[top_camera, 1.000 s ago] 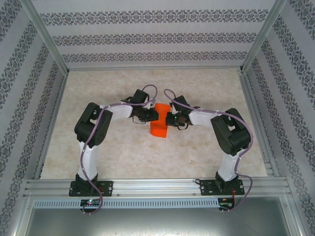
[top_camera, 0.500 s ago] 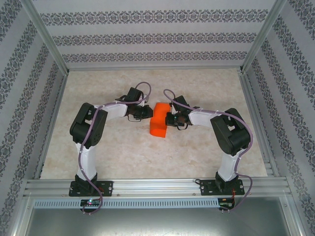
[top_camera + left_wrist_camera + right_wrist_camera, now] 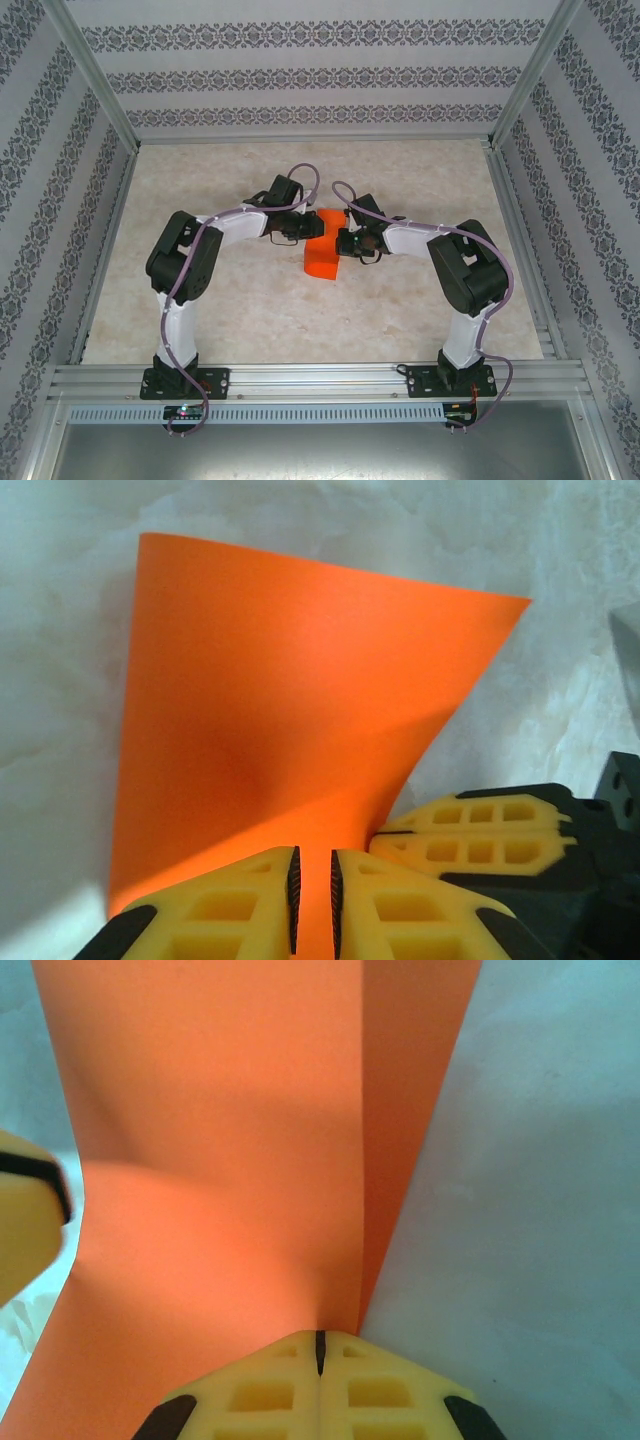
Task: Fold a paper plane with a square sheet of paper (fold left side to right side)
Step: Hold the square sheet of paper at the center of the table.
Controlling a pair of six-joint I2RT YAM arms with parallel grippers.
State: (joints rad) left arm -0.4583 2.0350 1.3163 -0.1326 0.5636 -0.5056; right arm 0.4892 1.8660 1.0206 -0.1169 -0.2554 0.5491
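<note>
The square sheet of paper (image 3: pixel 322 258) is bright orange and lies partly folded at the table's middle, between both grippers. My left gripper (image 3: pixel 308 228) hovers at its left upper edge. In the left wrist view the sheet (image 3: pixel 290 680) bows upward ahead of my left gripper (image 3: pixel 311 855), whose jaws stand a narrow slit apart with only orange showing behind the gap. My right gripper (image 3: pixel 343 243) is at the sheet's right edge. In the right wrist view my right gripper (image 3: pixel 320 1338) is shut, its tips pinching the sheet (image 3: pixel 220 1140) beside a darker lower layer.
The pale marbled tabletop (image 3: pixel 250 300) lies bare around the sheet. Patterned walls and aluminium rails (image 3: pixel 110 230) box the table in. The right arm's yellow fingers (image 3: pixel 480 830) sit close to my left fingers.
My left gripper swung left, off the sheet, then came back right onto its upper left edge. The sheet kept about the same width meanwhile. The right arm stayed put.
</note>
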